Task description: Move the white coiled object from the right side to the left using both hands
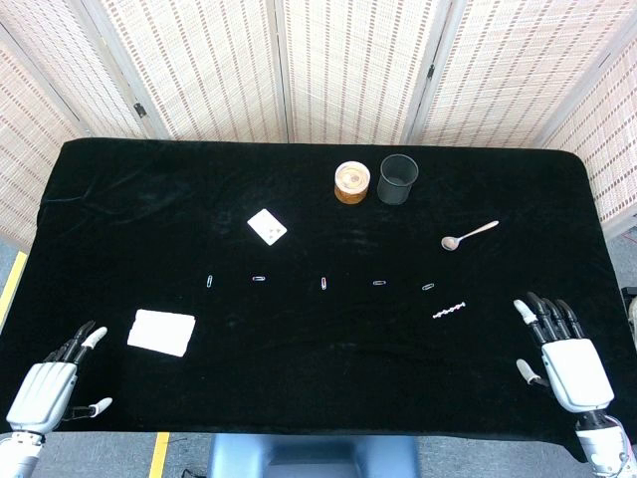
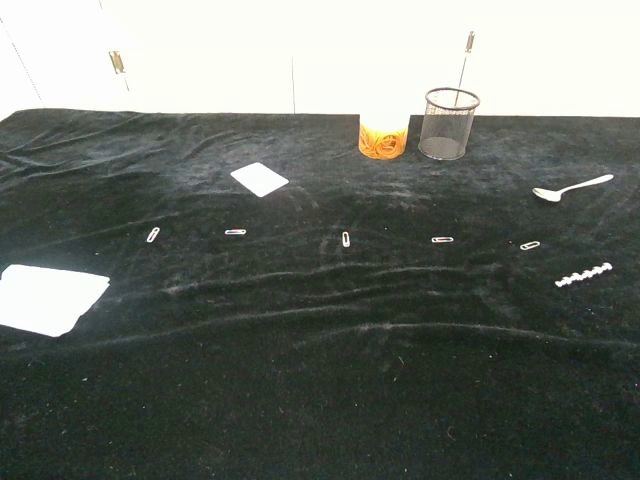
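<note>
Basically nothing done yet. White coiled object (image 1: 450, 312) sits on right side of black table (image 1: 119, 199), untouched, near right hand (image 1: 565, 360). Right hand spread, holding nothing; left hand (image 1: 50, 386) same, at near-left edge. Pick-up, handover, left-side placement all remaining.

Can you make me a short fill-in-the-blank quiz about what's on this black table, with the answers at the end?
1. The white coil lies on the table nearest the ____ robot hand.
2. The mesh cup stands right beside a round ____ tub.
3. Between the two sides runs a row of small paper ____.
4. The left robot hand holds ____.

Answers: right; orange; clips; nothing
</note>
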Tool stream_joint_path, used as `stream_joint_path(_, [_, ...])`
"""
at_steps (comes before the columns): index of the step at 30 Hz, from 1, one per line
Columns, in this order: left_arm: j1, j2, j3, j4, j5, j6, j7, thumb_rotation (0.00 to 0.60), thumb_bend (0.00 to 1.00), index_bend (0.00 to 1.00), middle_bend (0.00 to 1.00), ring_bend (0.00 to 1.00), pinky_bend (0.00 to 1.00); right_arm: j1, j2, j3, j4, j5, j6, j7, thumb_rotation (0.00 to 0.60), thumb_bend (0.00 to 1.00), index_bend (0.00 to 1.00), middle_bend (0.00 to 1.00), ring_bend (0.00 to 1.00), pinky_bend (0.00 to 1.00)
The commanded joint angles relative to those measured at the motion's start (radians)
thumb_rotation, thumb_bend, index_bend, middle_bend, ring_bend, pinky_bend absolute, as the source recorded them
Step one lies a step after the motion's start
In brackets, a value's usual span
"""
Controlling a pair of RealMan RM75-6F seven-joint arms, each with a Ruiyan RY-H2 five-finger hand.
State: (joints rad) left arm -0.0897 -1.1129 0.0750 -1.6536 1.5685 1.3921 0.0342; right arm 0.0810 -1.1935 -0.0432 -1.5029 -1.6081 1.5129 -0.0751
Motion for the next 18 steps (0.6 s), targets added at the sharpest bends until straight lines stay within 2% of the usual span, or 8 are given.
stream_joint_path(1, [0.001, -0.002, -0.003, 0.0, 0.004, 0.006, 0.002, 0.6, 0.15, 0.0, 0.0, 0.19, 0.33, 0.004, 0.0, 0.004, -0.002, 0.006, -0.011, -0.009, 0.6, 0.3, 0.0, 0.0, 0.0, 0.0])
stream_joint_path(7, [-0.002, 0.002, -0.002, -0.001, 0.007, 0.003, -0.002, 0.6, 0.15, 0.0, 0.0, 0.19, 0.33, 0.006, -0.002, 0.016, 0.004, 0.019, -0.022, -0.027, 0.6, 0.3, 0.02, 0.0, 0.0, 0.0])
stream_joint_path(12, [-0.006, 0.01, -0.008, 0.007, -0.01, -0.008, -0.032, 0.6, 0.15, 0.0, 0.0, 0.19, 0.33, 0.083, -0.019, 0.052, 0.055, 0.041, -0.136, -0.018, 0.6, 0.29, 0.24, 0.0, 0.0, 0.0])
stream_joint_path(18, [-0.02, 0.028, -0.025, 0.024, -0.039, -0.031, -0.092, 0.6, 0.15, 0.0, 0.0, 0.19, 0.33, 0.227, -0.084, 0.105, 0.142, 0.078, -0.331, -0.043, 0.6, 0.29, 0.41, 0.0, 0.0, 0.06])
